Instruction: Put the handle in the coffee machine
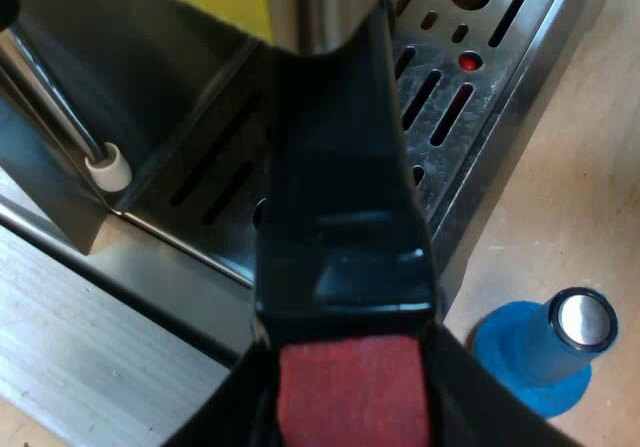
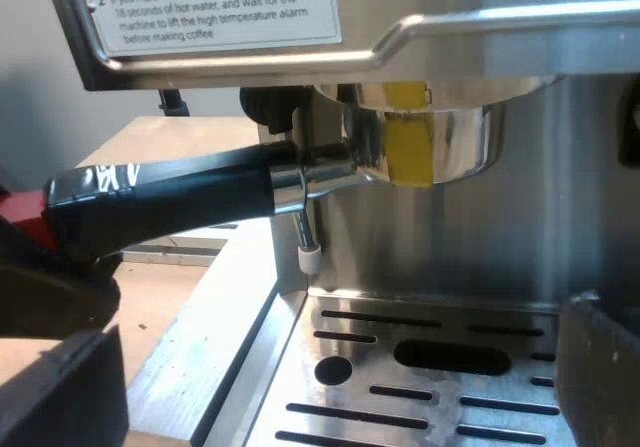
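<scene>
**Pinching the handle at the machine's front**

The espresso machine point(image 2: 560, 217) stands on the counter point(image 1: 590, 187). The holder point(image 2: 420, 137) sits up under its brew head, with the dark handle point(image 2: 170, 197) reaching out level. The left gripper point(image 1: 350, 407) has its jaws pinching the handle at the red end point(image 1: 350, 392). The right gripper point(image 2: 330, 397) hangs over the drip tray point(image 2: 450, 387), below the handle, with its jaws spread and empty. A blue tamper point(image 1: 560, 347) stands beside the tray.
</scene>
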